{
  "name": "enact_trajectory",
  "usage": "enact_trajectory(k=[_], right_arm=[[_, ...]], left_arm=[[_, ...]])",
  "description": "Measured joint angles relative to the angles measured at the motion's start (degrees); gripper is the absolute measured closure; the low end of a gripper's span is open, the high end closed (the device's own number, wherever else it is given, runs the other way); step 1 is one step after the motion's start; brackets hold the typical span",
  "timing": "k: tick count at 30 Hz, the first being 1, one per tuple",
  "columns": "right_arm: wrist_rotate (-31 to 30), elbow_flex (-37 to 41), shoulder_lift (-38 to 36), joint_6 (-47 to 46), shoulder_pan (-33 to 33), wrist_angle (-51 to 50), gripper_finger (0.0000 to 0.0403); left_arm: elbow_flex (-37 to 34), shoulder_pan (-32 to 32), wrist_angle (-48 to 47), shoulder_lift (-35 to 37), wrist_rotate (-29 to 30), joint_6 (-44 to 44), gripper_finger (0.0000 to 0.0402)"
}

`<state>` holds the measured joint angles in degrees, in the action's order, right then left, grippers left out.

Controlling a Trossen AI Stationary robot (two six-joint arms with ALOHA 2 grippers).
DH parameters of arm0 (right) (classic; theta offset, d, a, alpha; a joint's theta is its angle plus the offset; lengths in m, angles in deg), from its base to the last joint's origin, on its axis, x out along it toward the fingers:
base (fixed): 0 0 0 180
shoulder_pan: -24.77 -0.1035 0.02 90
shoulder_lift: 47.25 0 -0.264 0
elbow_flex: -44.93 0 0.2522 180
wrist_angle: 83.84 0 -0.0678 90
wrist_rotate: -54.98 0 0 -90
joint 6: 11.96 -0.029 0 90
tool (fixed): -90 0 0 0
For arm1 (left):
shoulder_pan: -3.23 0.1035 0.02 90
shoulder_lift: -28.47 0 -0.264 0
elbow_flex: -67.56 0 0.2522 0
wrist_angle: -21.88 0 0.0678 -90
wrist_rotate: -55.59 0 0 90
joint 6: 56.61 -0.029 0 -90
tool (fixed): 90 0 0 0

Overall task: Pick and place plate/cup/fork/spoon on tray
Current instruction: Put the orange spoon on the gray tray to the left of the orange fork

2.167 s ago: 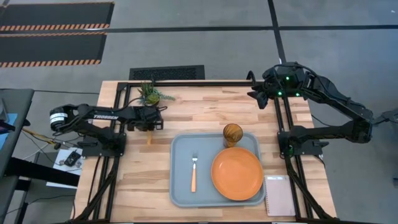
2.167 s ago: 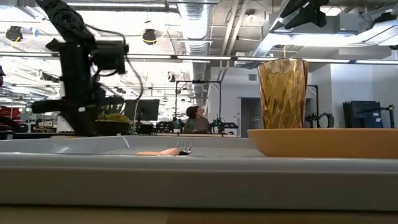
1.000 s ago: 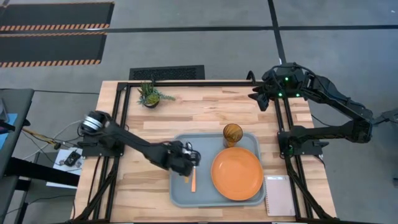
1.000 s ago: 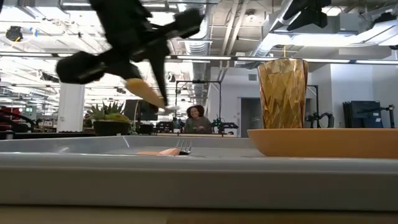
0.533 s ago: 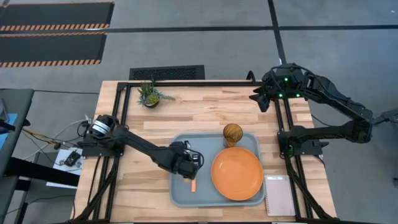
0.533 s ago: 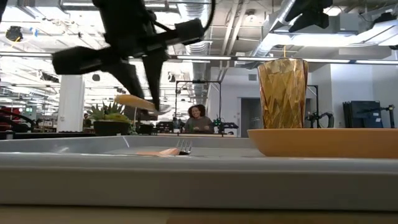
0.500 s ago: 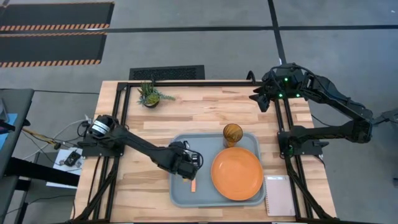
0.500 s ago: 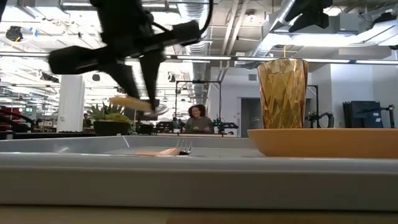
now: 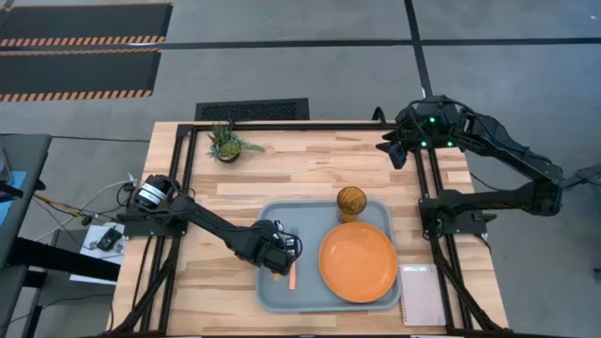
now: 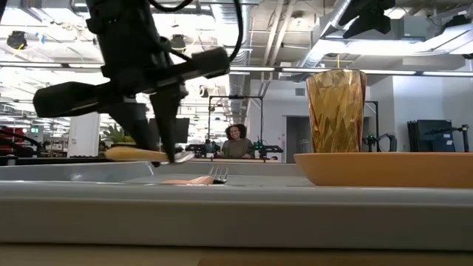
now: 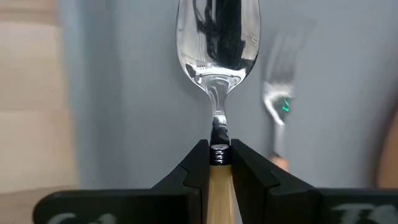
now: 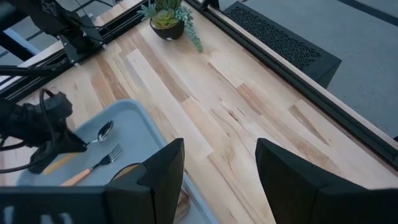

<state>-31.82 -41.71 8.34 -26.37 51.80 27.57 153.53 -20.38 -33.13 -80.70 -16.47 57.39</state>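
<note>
My left gripper (image 9: 277, 253) reaches over the left half of the light blue-grey tray (image 9: 324, 302) and is shut on the spoon (image 10: 144, 154). The spoon's silver bowl (image 11: 217, 37) points away from the gripper. The fork (image 9: 292, 268) lies flat on the tray floor just right of the gripper. The orange plate (image 9: 358, 263) lies on the tray's right half. The amber cup (image 9: 351, 202) stands upright at the tray's far edge. My right gripper (image 9: 390, 147) waits open at the table's far right. My left gripper pinches the spoon's pale yellow handle (image 11: 218, 171) between its two fingers, at the end next to the silver neck. The fingers (image 10: 166, 125) point down from above and lie across the spoon. The spoon lies level, low over the tray floor; whether it touches the floor I cannot tell.
A small potted plant (image 9: 228, 143) stands at the table's far left. A white spiral notepad (image 9: 423, 294) lies right of the tray at the near edge. Bare wood lies left of the tray and along the far side.
My left gripper has moved right over the tray and toward the table's near edge, staying shut on the spoon. The spoon, slanting a second ago, has tipped to level and is now low over the tray beside the fork.
</note>
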Motion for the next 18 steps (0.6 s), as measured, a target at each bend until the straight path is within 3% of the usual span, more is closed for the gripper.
enact_trajectory(k=[18], right_arm=[[-0.02, 0.00, 0.00, 0.84, 0.02, 0.02, 0.0182]], left_arm=[[-0.31, -0.50, 1.15, -0.66, -1.70, -0.11, 0.0365]])
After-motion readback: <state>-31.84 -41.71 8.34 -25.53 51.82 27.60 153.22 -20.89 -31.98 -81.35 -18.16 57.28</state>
